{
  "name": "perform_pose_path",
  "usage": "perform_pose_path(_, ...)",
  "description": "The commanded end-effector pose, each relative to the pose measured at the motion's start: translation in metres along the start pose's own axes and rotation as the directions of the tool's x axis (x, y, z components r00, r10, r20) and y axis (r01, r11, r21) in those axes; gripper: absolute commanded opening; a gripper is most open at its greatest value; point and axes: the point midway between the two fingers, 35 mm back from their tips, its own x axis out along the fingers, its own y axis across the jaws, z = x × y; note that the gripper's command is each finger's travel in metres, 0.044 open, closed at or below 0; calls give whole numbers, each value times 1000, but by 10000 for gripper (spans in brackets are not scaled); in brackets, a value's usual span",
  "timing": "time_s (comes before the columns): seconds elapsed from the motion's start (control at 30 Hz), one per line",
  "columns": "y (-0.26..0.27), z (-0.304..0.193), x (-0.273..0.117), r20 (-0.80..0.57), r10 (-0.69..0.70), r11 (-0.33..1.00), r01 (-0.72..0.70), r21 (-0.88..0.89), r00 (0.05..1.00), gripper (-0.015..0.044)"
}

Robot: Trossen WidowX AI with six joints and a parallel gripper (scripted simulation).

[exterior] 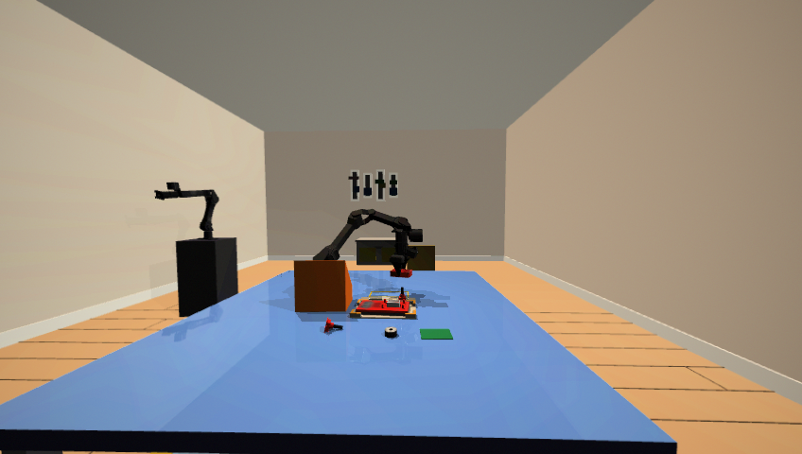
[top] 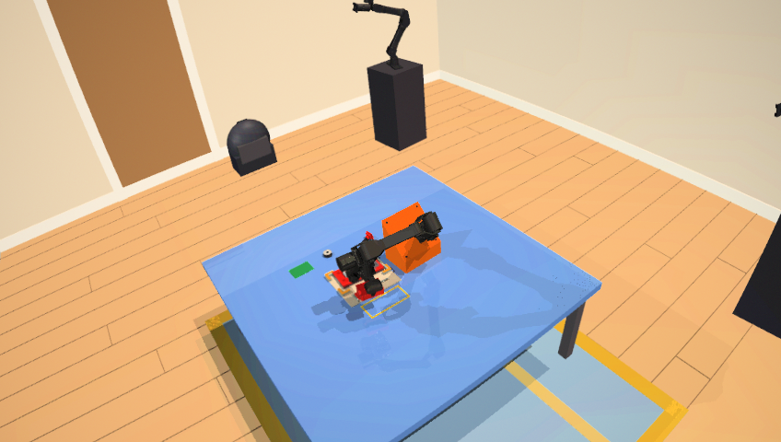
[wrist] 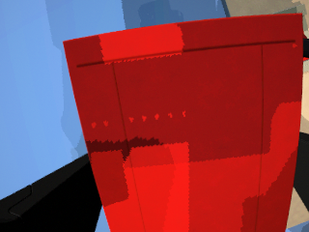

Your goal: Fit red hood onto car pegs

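The gripper (top: 372, 287) (exterior: 400, 270) (wrist: 198, 169) points down and is shut on the hood (top: 363, 292) (exterior: 401, 273) (wrist: 217, 87), one finger at each side. The red hood is held roof up, well above table height, near the jig's far side in the exterior view. The red chassis (top: 341, 278) (exterior: 368, 306) sits in the cream jig (top: 390, 279), lower than the hood. A grey block, seemingly the engine (exterior: 393, 303), shows on the chassis. The arm covers part of the chassis in the top view. The four pegs and the hood's corner holes cannot be made out.
An orange box (top: 405, 257) (exterior: 321, 287) stands close beside the jig, under the arm in the top view. A yellow outline (top: 390, 312) lies by the jig. A small red and black part (exterior: 330, 325), a pale ring (top: 327, 253) (exterior: 390, 332) and a green patch (top: 300, 270) (exterior: 436, 334) lie on the table.
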Motion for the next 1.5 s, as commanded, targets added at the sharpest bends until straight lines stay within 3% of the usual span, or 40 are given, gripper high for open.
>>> perform_pose_path(0.0, -24, 10, -2, 8, -10, 1000, 10, -7, 1000, 0)
perform_pose_path(1.03, -214, 31, -7, 11, -7, 982, 9, -191, 1000, 0)
perform_pose_path(1.23, -214, 30, -2, 10, -5, 981, 7, -195, 1000, 0)
perform_pose_path(1.47, -216, 31, 33, 10, -4, 981, 6, -196, 1000, 0)
